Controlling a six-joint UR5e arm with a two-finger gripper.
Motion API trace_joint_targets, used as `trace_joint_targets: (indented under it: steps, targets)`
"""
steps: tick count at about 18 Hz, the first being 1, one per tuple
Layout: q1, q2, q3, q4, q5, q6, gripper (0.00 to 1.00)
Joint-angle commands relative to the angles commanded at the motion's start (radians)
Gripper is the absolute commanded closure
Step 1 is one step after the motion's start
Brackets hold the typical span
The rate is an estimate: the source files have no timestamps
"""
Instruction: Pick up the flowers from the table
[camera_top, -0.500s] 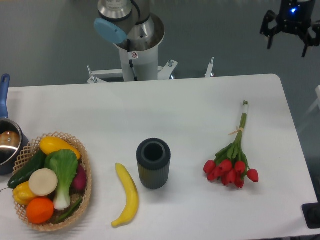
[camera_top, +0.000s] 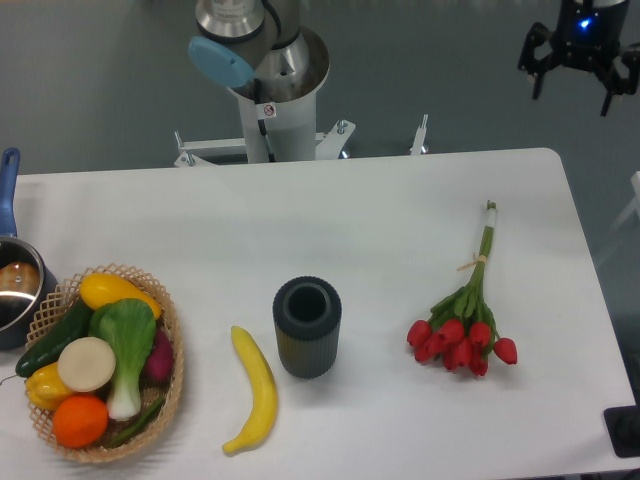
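1. The gripper (camera_top: 578, 72) sits in the same place in the top right corner as half a second ago, beyond the far edge of the table (camera_top: 400, 200); nothing has moved.
2. It is still well away from the flowers (camera_top: 463, 325), so I judge the pick is not yet begun and the approach is all still ahead.
3. The claw's dark fingers hang spread apart with nothing between them (a blue light glows on the body above).
4. The flowers lie flat on the right part of the table, red buds toward the near edge, thin green stems running away to a pale cut end, with a pale band around them.
5. The tabletop is smooth, matte white with rounded corners.
6. Well left of the bunch stand a dark ribbed cylindrical cup (camera_top: 307, 327), a curved yellow banana (camera_top: 255, 391) and a woven basket (camera_top: 172, 380) of vegetables.
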Motion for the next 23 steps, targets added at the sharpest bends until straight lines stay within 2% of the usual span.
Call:
trace_joint_targets:
  steps: [5, 13, 16, 20, 23]
  targets:
    - [0.037, -0.005, -0.029, 0.006, -0.032, 0.000, 0.00]
    - [0.032, -0.018, -0.071, 0.022, -0.038, -0.024, 0.00]
    - [0.017, -0.058, -0.086, 0.028, -0.064, -0.103, 0.00]
    - [-0.005, -0.101, -0.100, 0.037, -0.118, -0.126, 0.00]
    - [-0.023, -0.159, -0.103, 0.103, -0.152, -0.162, 0.00]
